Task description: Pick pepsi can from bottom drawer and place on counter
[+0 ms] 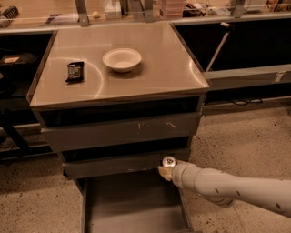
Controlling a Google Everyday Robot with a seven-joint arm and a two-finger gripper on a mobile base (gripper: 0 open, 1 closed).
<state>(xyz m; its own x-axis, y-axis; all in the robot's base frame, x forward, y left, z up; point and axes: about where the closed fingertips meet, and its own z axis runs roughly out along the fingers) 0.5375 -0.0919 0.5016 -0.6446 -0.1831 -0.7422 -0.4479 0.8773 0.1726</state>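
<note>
The pepsi can [168, 161] shows only its shiny silver lid, at the back right of the open bottom drawer [132, 207], level with the drawer front above it. My gripper [165, 171] comes in from the right on a white arm and is shut on the can, holding it above the drawer floor. The can's blue body is hidden behind the gripper. The counter [154, 77] is the tan-grey cabinet top above.
A white bowl [122, 59] and a flat black snack packet [75, 71] lie on the counter. A grey drawer with a scratched front [122, 129] sits above the can. A cluttered shelf [136, 11] runs behind. Speckled floor lies to the right.
</note>
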